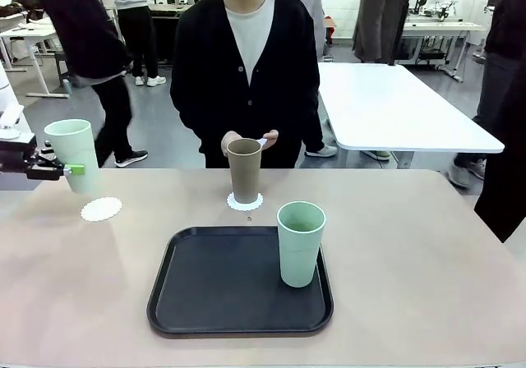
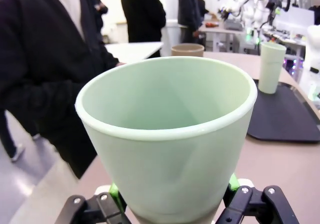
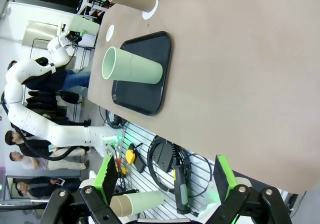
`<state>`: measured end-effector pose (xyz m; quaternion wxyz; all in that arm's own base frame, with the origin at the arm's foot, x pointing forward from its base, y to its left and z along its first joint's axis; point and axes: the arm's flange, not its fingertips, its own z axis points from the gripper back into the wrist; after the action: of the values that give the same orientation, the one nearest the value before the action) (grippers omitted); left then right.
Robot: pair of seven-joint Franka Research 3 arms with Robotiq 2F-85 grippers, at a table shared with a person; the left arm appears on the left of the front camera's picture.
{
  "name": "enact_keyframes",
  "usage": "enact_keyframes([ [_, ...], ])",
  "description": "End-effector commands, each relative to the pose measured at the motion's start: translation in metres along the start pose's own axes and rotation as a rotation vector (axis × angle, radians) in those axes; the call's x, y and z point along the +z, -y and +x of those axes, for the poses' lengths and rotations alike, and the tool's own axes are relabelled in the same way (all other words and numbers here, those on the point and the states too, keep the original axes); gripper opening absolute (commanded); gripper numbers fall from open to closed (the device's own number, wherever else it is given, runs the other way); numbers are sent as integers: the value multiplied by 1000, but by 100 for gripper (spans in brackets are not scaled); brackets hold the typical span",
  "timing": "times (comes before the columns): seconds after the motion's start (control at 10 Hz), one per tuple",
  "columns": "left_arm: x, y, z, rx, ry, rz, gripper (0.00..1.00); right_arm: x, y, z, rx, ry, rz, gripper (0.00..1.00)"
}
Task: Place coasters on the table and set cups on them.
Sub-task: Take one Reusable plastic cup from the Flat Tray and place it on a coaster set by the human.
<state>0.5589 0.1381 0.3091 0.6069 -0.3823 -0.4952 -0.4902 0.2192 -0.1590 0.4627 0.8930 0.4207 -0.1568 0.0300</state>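
Black tray (image 1: 189, 302) near, one mint cup (image 1: 301, 245) upright on it. Left gripper (image 1: 72, 169) clamps second mint cup (image 1: 70, 146) low on its wall, near bare coaster (image 1: 101, 209), far left. Right gripper (image 3: 165, 176) gapes, empty. Cup likely light, stiff, smooth: side grip suits.

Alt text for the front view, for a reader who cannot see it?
The left gripper holds a mint green cup near an empty coaster at the left of the table. A tan-brown cup stands on another coaster before a person; a second mint cup stands on a black tray.
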Motion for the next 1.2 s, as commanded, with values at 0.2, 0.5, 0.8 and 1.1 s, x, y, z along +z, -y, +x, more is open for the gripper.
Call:
enact_keyframes([
  [0.2, -7, 3, -28, -21, 27, -37, 85, 0, 0, 1, 18, 10, 28, 100],
  [0.5, -14, 6, -43, -16, 52, -66, 85, 0, 0, 1, 18, 10, 28, 100],
  [0.8, -18, 4, -53, -4, 37, -79, 85, 0, 0, 1, 18, 10, 28, 100],
  [1.1, -22, 7, -59, -23, 52, -103, 85, 0, 0, 1, 18, 10, 28, 100],
])
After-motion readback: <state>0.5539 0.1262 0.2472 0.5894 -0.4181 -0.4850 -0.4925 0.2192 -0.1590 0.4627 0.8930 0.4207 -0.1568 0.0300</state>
